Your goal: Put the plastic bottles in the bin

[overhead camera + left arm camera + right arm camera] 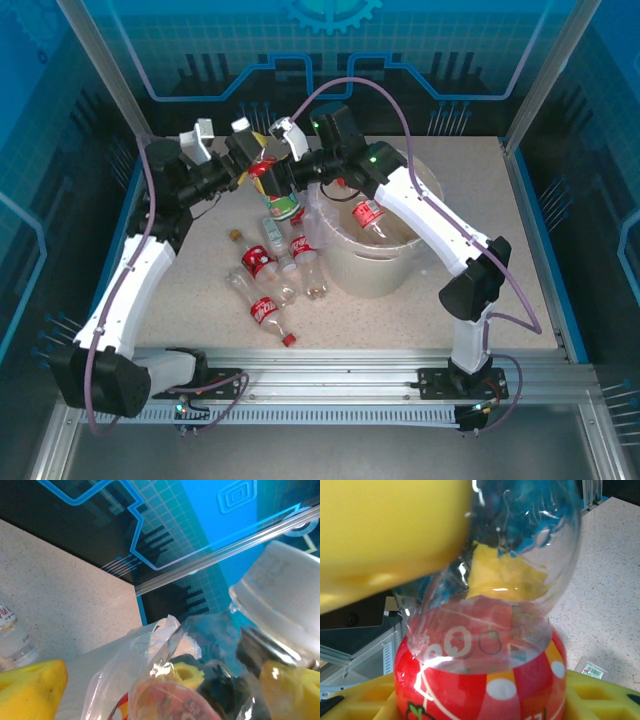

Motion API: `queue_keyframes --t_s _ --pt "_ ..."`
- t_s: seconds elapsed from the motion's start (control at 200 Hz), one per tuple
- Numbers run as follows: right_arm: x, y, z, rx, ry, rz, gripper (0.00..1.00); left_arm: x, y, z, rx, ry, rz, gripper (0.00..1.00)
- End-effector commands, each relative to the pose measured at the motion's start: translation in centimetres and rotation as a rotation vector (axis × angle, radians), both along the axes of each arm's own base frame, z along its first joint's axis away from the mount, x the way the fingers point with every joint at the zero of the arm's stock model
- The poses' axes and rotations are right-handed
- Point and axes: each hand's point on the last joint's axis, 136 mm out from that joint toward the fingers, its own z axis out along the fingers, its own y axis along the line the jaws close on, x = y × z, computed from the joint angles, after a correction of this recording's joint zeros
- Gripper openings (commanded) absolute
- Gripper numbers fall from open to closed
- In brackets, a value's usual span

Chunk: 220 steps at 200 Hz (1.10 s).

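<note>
A clear plastic bottle point(268, 176) with a red label hangs over the table just left of the bin point(372, 276), a cream bucket with a clear bag liner point(112, 672). My right gripper point(287, 165) is shut on this bottle point(480, 680), its yellow pads point(357, 700) pressed to the red label. My left gripper point(255, 155) stands open around the same bottle point(200, 680); one pad point(30, 690) is clear of it. The white cap point(285, 595) points up and away. One red-labelled bottle point(368, 214) lies inside the bin.
Several more bottles lie on the table left of the bin: a pale-labelled one point(283, 207) and red-labelled ones point(257, 262) point(266, 311) point(300, 246). Another bottle point(10, 630) lies beside my left gripper. Blue walls and metal posts point(105, 70) enclose the table.
</note>
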Motion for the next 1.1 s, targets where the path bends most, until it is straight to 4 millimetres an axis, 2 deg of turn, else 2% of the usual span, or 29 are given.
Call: queue_keyframes --t_s 0.0,0.11,0.225,0.385,0.52,0.64,0.85,1.096 --pt "0.9 -1.6 6.0 0.114 -0.111 -0.022 0.55 -0.3 2.9 1.9 -0.054 -0.066 0.119 0.99" --pt "1.0 -2.9 7.8 0.133 -0.143 -0.044 0.55 -0.7 4.1 1.0 -0.045 -0.032 0.156 0.99" --pt "1.2 -4.9 8.8 0.127 -0.154 -0.082 0.55 -0.6 4.6 -0.9 -0.003 0.032 0.182 0.96" --pt "0.9 -8.5 9.5 0.089 -0.189 -0.147 0.55 0.3 5.3 -4.5 0.107 0.155 0.214 0.9" --pt "0.6 -12.3 8.9 0.009 -0.201 -0.214 0.54 1.2 4.6 -7.4 0.233 0.235 0.214 0.89" --pt "0.2 -15.6 7.2 -0.093 -0.183 -0.259 0.53 1.8 3.6 -9.7 0.313 0.292 0.194 0.89" --pt "-0.6 -21.0 1.9 -0.355 -0.105 -0.334 0.49 2.7 2.4 -13.4 0.376 0.372 0.167 0.89" --pt "-1.0 -23.2 -3.4 -0.524 -0.014 -0.351 0.48 3.8 0.2 -15.6 0.398 0.408 0.117 0.89"
